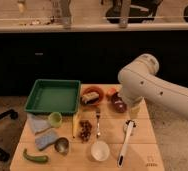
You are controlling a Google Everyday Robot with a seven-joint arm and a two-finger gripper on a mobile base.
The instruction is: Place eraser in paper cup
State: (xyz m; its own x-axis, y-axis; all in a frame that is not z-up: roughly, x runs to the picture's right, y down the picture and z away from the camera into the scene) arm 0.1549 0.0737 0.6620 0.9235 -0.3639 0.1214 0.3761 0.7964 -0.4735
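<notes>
Nearest me on the wooden table (152, 156), the paper cup (100, 150) stands upright, and I see only its pale inside. Left of it sits a small metal cup (62, 145); I cannot make out what is in it. A white brush (125, 146) lies to the right of the paper cup. Farther back, a light green cup (55, 118) stands just in front of the green tray (52, 96), whose floor is bare. Right of the tray, a shallow brown dish (98, 92) holds what looks like the eraser (90, 98), well apart from the paper cup. A dark bowl (118, 104) beside the dish is partly covered by my arm (142, 80). The gripper (131, 119) hangs over the table's right side, above the brush head, with its fingers spread and holding nothing. Beyond the table, dark cabinets (62, 55) run under a pale counter (87, 27).
</notes>
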